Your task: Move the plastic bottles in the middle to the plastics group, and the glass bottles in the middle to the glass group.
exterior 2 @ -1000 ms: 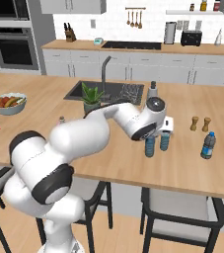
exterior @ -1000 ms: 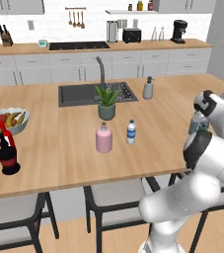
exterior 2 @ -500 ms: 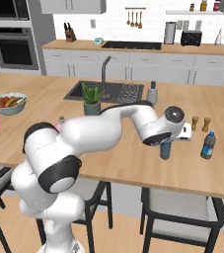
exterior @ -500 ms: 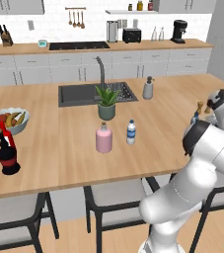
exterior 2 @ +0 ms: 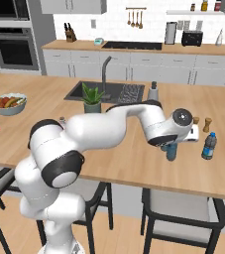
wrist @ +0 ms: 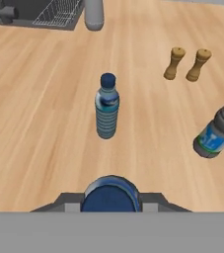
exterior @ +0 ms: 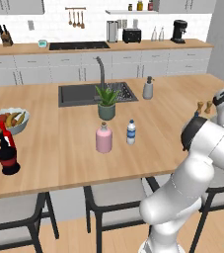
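Note:
My gripper (wrist: 110, 201) is shut on a dark teal-blue plastic bottle (exterior 2: 171, 151); in the hand view its round blue top (wrist: 110, 193) sits between the finger tips. The bottle is low over the counter's right part, just left of a blue-capped water bottle (exterior 2: 209, 145) of the plastics group. Ahead of the hand, one group bottle (wrist: 106, 106) stands upright and another (wrist: 217, 131) is at the right. The clear-white plastic bottle (exterior: 130, 132) and the pink glass bottle (exterior: 103, 139) stand mid-counter. The black-and-red glass bottle (exterior: 7, 153) is far left.
Two brown shakers (wrist: 172, 63) (wrist: 198, 64) stand behind the water bottles. A potted plant (exterior: 106, 104), the sink (exterior: 79, 94) and a grey dispenser (exterior: 147, 89) lie further back. A fruit bowl (exterior: 6, 120) sits at the left. Stools stand under the counter's front edge.
The arm has swung right along the counter, carrying the teal-blue bottle closer to the water bottles. The other bottles have not moved.

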